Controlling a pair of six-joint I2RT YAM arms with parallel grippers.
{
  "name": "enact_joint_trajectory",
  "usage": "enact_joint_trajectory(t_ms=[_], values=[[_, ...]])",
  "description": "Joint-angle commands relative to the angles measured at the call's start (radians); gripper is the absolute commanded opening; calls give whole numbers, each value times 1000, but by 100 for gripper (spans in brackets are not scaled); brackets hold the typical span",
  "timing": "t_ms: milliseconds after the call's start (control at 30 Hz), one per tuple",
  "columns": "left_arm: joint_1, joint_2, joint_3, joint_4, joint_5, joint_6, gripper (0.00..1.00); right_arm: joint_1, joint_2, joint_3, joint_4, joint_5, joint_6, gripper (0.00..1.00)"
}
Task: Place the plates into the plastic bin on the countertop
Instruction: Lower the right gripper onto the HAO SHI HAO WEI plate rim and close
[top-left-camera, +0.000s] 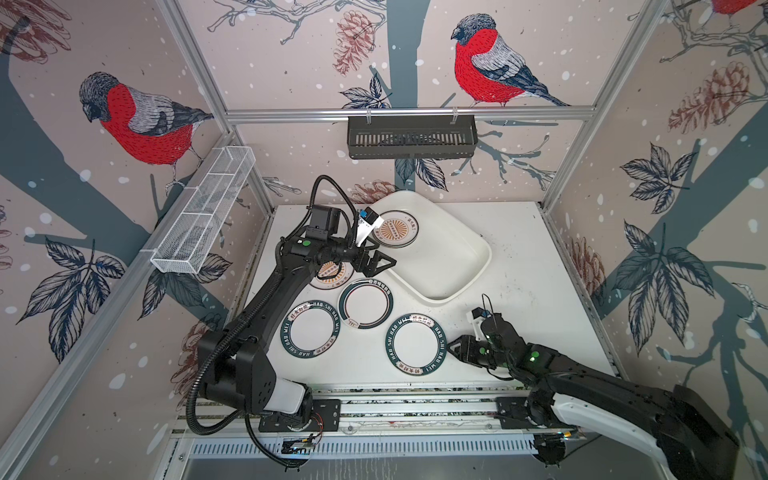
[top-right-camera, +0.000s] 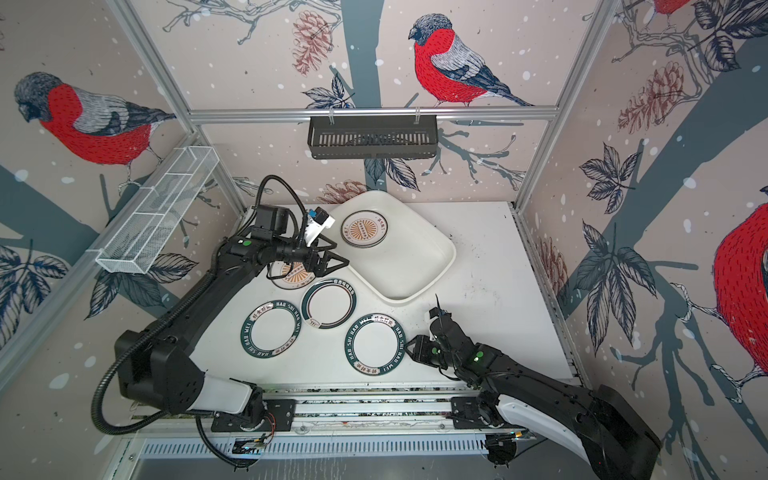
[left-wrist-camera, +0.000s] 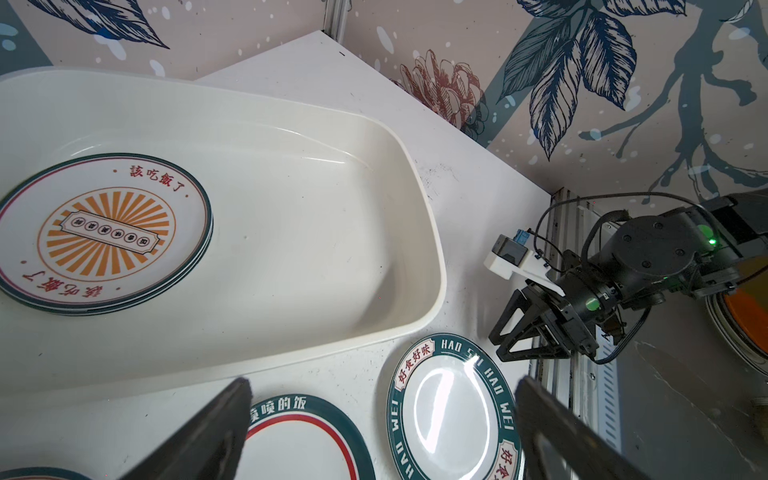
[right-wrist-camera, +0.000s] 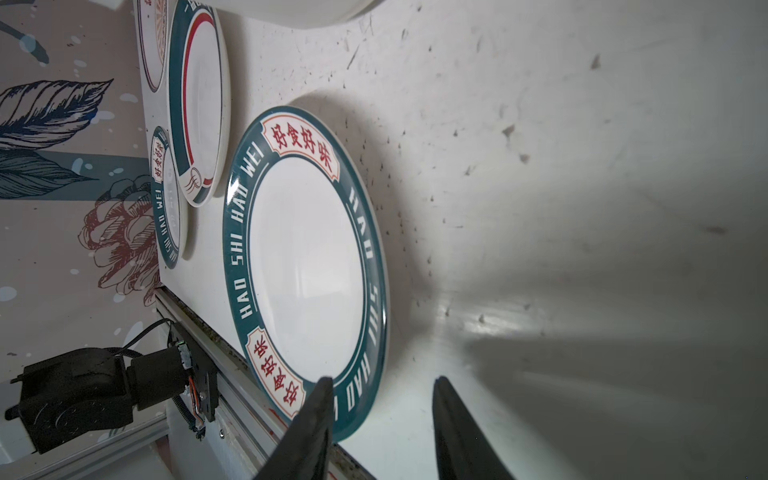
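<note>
right gripper (right-wrist-camera: 380, 380): jaws partly apart, clamping nothing, one jaw over rim of teal plate (right-wrist-camera: 307, 266)
left gripper (left-wrist-camera: 384, 382): spread wide, empty, beside plastic bin (left-wrist-camera: 316, 232)
hidden: sunburst plate (top-left-camera: 328, 284) half covered by left arm; stack (top-left-camera: 395, 230) inside bin, count unclear
countertop (top-left-camera: 519, 270): white, speckled, four plates outside bin
room: bird wallpaper, black slotted basket (top-left-camera: 411, 137), wire mesh basket (top-left-camera: 203, 216)

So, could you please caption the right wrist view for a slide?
Right end effector, jaws open, at the edge of a teal-rimmed plate on the countertop.
</note>
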Motion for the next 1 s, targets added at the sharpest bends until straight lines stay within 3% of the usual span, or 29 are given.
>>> enact_joint_trajectory(t_ms=[0, 467, 967], values=[[-5, -8, 5, -30, 30, 40, 98, 2, 28, -8, 87, -14, 17, 41], [-19, 0, 8, -26, 21, 35, 98, 5, 185, -44, 305, -64, 49, 38], [-33, -5, -2, -18, 21, 36, 98, 6, 314, -66, 408, -38, 98, 28]])
